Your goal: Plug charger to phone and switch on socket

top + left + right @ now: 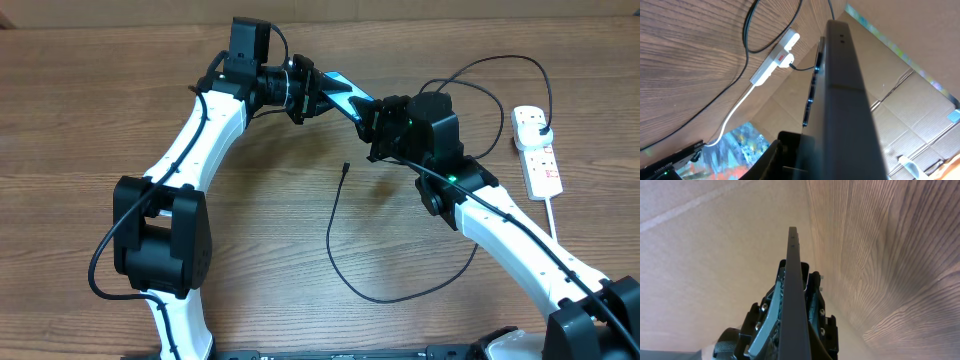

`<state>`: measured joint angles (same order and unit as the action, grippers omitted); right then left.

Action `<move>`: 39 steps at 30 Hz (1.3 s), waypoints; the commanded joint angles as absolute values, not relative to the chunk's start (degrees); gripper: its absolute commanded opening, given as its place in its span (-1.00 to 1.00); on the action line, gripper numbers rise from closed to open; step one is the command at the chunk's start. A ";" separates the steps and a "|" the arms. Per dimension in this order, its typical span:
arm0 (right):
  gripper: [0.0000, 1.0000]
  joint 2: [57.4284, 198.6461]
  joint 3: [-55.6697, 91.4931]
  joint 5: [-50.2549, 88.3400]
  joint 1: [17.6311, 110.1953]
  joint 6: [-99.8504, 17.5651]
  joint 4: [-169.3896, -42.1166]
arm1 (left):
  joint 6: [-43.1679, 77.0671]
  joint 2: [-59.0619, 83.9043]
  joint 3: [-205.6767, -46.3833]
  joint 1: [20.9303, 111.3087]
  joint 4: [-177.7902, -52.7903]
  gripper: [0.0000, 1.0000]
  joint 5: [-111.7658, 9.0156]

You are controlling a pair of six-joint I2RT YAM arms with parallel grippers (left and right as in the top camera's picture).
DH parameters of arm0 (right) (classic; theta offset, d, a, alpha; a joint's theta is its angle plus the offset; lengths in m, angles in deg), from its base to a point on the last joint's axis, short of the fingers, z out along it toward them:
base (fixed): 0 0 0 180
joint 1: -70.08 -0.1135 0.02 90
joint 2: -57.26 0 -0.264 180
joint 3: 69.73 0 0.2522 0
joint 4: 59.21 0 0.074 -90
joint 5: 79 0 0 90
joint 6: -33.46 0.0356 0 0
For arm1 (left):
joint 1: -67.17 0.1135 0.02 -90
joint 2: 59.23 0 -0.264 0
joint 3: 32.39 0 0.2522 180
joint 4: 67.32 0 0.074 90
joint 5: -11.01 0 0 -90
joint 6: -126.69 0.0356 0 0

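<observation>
Right end effector (pixel 796 277) clamps the phone (pixel 792 250) (seen edge-on) over the table (pixel 890 255).

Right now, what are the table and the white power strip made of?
Table: looks like wood or wood-look laminate, matte; brown grain lines run across it. Power strip: probably hard plastic, with a smooth, slightly shiny white shell.

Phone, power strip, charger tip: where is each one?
phone (pixel 345 95): overhead view, on its blue screen.
power strip (pixel 545 170): overhead view, on the white body's lower half.
charger (pixel 345 167): overhead view, on its loose connector tip.
</observation>
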<state>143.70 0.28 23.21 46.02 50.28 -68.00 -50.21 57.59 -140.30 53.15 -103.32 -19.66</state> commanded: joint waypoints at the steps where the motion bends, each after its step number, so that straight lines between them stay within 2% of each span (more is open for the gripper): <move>1: -0.93 143.24 1.42 23.03 45.63 52.58 -66.05 | -51.06 57.33 -141.20 52.89 -103.30 -0.56 -20.67; 7: -0.93 143.33 1.42 22.99 44.93 53.02 -65.79 | -51.21 57.33 -141.20 52.89 -103.30 -0.64 -20.53; 13: -0.93 143.35 1.42 22.57 44.93 53.02 -65.74 | -51.21 57.33 -141.20 52.89 -103.30 -0.92 -20.51; 17: -0.92 143.35 1.42 22.59 44.93 52.97 -65.74 | -51.21 57.33 -141.20 52.89 -103.30 -0.91 -20.56; 20: -0.68 143.35 1.42 22.59 44.93 52.95 -65.85 | -51.17 57.33 -141.20 52.89 -103.30 -0.91 -20.53; 26: 0.00 143.35 1.42 22.62 44.95 47.92 -66.36 | -47.19 57.35 -141.20 53.02 -103.32 -0.91 -21.17; 33: 0.33 143.33 1.42 22.57 45.87 35.62 -73.79 | -28.79 57.35 -141.20 54.07 -107.37 -0.91 -22.85; 35: 0.57 143.33 1.42 22.40 46.79 29.04 -76.61 | -18.78 57.33 -141.20 54.76 -110.56 -0.91 -24.47; 36: 0.64 143.33 1.42 22.33 47.53 25.87 -78.33 | -15.74 57.33 -141.20 55.11 -111.85 -0.92 -25.37; 39: 0.64 143.33 1.42 22.44 50.33 18.42 -84.02 | -6.16 57.33 -141.20 56.54 -116.66 -0.91 -26.09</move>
<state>143.79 0.31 22.83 47.40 31.12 -81.13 -23.63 57.59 -140.30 54.63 -114.06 -25.06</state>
